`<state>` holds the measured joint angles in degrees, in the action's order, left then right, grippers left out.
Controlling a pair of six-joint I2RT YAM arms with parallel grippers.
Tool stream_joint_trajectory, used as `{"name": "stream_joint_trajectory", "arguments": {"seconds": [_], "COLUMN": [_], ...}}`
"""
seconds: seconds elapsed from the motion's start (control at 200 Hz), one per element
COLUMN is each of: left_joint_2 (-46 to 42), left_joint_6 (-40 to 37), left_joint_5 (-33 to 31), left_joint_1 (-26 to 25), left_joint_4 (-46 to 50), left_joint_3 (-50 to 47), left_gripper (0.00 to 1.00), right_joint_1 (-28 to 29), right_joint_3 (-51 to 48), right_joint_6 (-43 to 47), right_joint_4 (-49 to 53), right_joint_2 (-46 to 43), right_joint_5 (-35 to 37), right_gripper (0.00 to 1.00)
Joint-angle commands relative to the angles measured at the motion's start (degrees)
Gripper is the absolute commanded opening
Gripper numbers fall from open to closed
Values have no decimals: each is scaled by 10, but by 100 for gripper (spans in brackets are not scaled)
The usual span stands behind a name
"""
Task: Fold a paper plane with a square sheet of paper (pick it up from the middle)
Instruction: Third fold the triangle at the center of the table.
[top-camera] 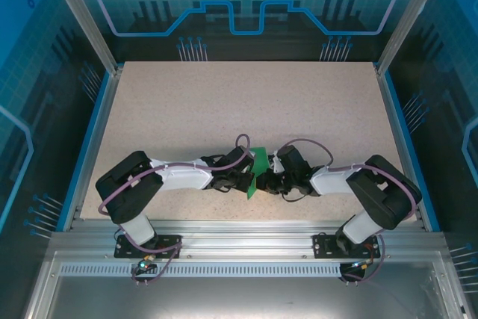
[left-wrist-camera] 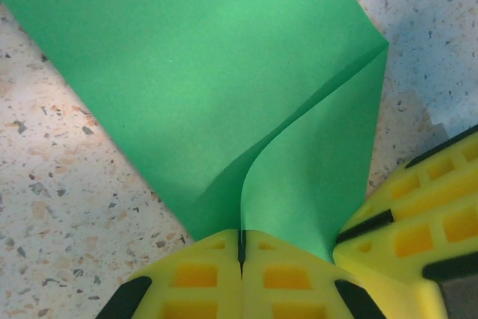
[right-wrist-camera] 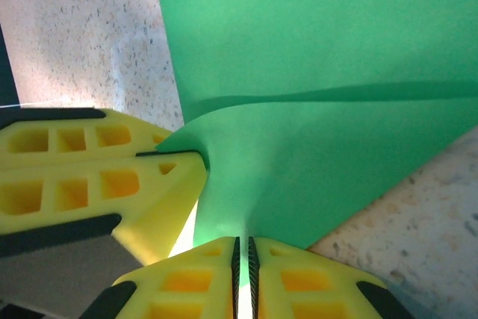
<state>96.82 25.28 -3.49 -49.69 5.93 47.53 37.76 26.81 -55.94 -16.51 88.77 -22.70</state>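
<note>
The square sheet of paper [top-camera: 260,163], bright green, lies on the table between my two grippers. My left gripper [top-camera: 252,182] is shut on its lower edge. In the left wrist view the sheet [left-wrist-camera: 202,72] curves into a soft fold that runs down into the shut left gripper [left-wrist-camera: 241,248]. My right gripper [top-camera: 267,183] faces it from the other side. In the right wrist view the right gripper [right-wrist-camera: 243,255] is part open around the edge of the sheet [right-wrist-camera: 321,50], right next to the left one's grip.
The speckled beige table [top-camera: 224,110] lies under the paper, with blue rails at its sides. The right arm's yellow fingers [left-wrist-camera: 418,229] crowd the left wrist view's corner, and the left arm's yellow fingers [right-wrist-camera: 82,177] sit close in the right wrist view.
</note>
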Motion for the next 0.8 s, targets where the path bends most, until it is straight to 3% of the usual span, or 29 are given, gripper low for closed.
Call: {"name": "stream_joint_trajectory", "arguments": {"seconds": [0.0,0.465,0.795], "left_joint_2": [8,14,22], "left_joint_6": [-15,-19,-24], "left_joint_5": [15,30,40], "left_joint_1": [7,16,20], "left_joint_4": [18,9,4], "left_joint_3": [12,8,10], "left_gripper": [2,2,2], "right_joint_1": [18,40,45], "right_joint_3": [-12,-22,-30], "right_joint_6": [-13,-32,-31], "right_joint_4": [-14,-66,-38], "right_joint_2": [-20,18,-39], "right_joint_5": [10,25,33], "right_gripper": [14,14,15]}}
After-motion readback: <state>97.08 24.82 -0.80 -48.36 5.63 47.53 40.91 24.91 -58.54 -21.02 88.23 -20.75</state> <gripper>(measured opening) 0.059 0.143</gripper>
